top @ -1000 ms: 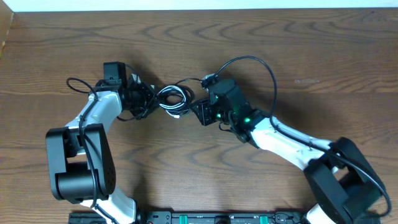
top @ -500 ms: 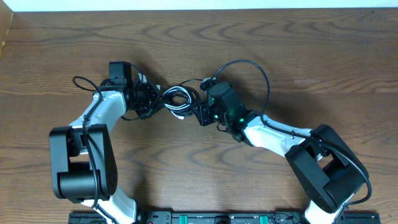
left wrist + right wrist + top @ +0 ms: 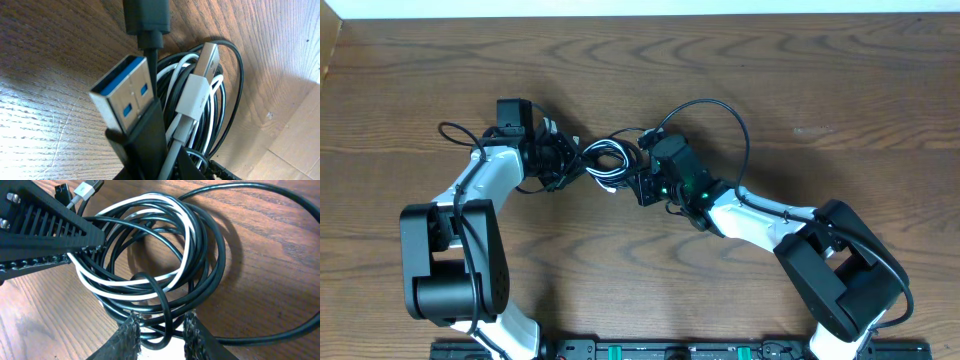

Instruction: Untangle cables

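Right gripper [image 3: 161, 324]: fingers [image 3: 127, 340] stand apart, with a small loop of the black cable [image 3: 215, 245] in the gap. Cannot tell whether the pads press on it.

Left gripper [image 3: 558, 160]: in the right wrist view its two ribbed fingers [image 3: 55, 227] converge to one tip, clenched on strands at the left side of the coil. In the left wrist view the black cable's USB plug [image 3: 125, 95], with its blue insert, rises straight out of the pinch and very close to the lens. A strand of the white cable [image 3: 145, 200] runs through the same spot. Cannot tell whether it is clamped too.

Cables: black and white turns lie together in one flat coil, with the white turns nested among the black. The white plug [image 3: 197, 92] has a metal end and rests on the coil just beside the black USB plug. A second, smaller black connector [image 3: 147, 15] sits past them, with its lead running down behind the USB plug.

Position: the coil lies on the wooden table [image 3: 820, 70] near its middle, slightly toward the left and far edges. It sits between the two grippers, which face each other across it. Both arms reach in from the near edge.
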